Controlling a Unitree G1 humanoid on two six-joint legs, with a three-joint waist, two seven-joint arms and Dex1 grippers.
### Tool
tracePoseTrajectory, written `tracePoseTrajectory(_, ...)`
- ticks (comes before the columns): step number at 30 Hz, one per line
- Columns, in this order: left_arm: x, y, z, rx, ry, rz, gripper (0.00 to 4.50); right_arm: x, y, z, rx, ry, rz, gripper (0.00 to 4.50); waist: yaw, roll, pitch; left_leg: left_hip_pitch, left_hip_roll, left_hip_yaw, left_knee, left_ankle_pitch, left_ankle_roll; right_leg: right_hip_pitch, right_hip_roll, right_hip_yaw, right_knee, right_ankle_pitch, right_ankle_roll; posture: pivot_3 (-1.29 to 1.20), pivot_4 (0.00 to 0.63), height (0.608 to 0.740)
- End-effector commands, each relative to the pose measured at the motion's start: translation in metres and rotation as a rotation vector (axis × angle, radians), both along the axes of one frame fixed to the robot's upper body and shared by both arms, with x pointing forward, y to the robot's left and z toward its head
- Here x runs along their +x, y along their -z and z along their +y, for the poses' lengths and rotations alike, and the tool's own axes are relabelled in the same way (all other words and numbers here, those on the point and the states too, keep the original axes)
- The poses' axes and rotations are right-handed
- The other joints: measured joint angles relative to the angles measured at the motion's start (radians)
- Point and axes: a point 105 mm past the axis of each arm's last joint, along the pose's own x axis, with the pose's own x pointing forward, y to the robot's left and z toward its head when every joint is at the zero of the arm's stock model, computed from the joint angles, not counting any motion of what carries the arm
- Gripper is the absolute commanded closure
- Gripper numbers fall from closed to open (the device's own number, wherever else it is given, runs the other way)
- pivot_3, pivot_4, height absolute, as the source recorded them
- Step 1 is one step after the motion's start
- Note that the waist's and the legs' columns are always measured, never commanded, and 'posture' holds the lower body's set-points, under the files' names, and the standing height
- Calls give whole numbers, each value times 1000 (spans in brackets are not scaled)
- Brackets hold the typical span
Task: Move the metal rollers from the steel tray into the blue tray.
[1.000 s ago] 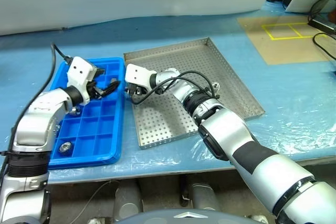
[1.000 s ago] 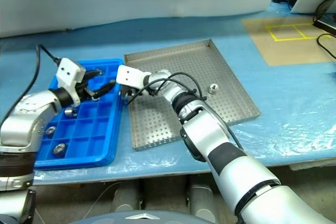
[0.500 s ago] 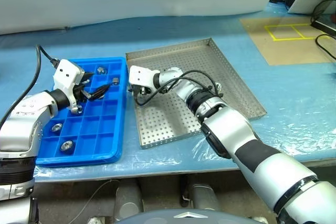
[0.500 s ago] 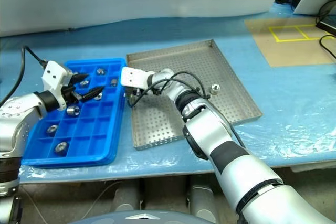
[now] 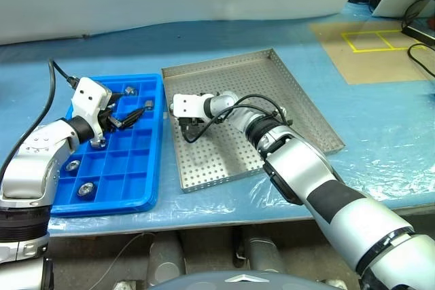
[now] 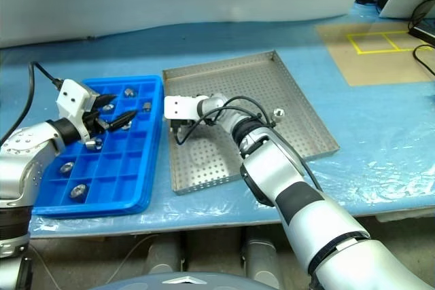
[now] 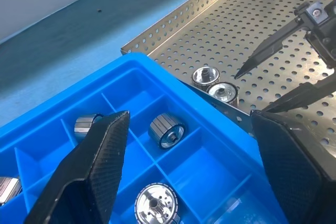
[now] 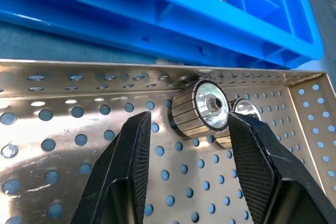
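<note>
The right gripper, jaws parted and empty, reaches low into the perforated rectangular steel tray toward two shiny grooved metal rollers by its rim; the left gripper, wide open, hovers over the bright blue gridded plastic tray, which holds several rollers.

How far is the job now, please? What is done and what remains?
Done: several rollers lie in the blue tray. In hand: the open right hand points at one roller at the steel tray's rim, not yet gripped; the left hand is open and empty. Left: that roller, its neighbour and one farther off.

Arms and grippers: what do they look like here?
Both arms have silver-grey shells with black joint bands. Each wrist carries a white box trailing a black cable. The left gripper and right gripper have two black, tapered fingers with textured pads.
</note>
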Motion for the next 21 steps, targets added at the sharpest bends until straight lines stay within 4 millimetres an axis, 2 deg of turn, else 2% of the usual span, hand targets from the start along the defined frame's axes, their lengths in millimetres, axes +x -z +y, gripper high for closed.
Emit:
tracePoseTrajectory(1, -5, -11, 1, 6, -14, -48, 624, -2, -14, 15, 25, -21, -49, 2135, 1, 0, 0, 0, 0, 0, 0, 0, 0, 0, 0, 0, 0, 0, 0, 221, 150, 740)
tracePoseTrajectory(9, -8, -7, -1, 5, -32, -42, 624, -4, -2, 17, -12, -12, -63, 2135, 18, 0, 0, 1, 0, 0, 0, 0, 0, 0, 0, 0, 0, 0, 0, 242, 150, 740)
tracePoseTrajectory(21, -12, -2, -5, 8, -38, -31, 624, 1, 11, 8, -32, 55, -51, 2135, 30, 0, 0, 0, 0, 0, 0, 0, 0, 0, 0, 0, 0, 0, 0, 263, 150, 740)
